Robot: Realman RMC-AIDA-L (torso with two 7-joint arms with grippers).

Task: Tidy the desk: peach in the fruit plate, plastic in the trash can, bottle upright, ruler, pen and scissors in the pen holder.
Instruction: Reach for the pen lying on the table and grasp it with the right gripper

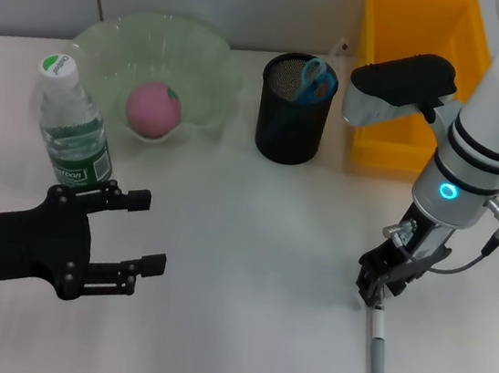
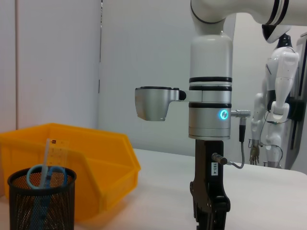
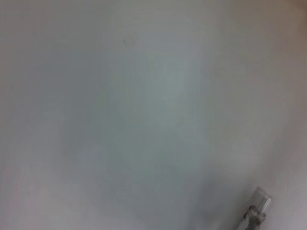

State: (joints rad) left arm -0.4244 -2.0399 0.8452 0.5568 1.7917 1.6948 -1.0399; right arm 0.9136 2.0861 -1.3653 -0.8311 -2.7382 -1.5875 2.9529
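The pink peach (image 1: 154,108) lies in the pale-green fruit plate (image 1: 213,60) at the back left. The bottle (image 1: 73,131) stands upright in front of the plate. The black mesh pen holder (image 1: 291,118) holds the blue scissors (image 1: 317,78) and the clear ruler (image 1: 338,51); holder (image 2: 42,203), scissors (image 2: 45,175) and ruler (image 2: 48,153) also show in the left wrist view. A pen (image 1: 378,346) lies on the white desk (image 1: 248,269) at the front right. My right gripper (image 1: 376,291) is down at the pen's upper end. My left gripper (image 1: 138,232) is open and empty at the front left.
The yellow trash can (image 1: 422,62) stands behind my right arm, next to the pen holder; it also shows in the left wrist view (image 2: 96,163). The right wrist view shows bare desk and the pen's end (image 3: 258,205). No plastic scrap is in view.
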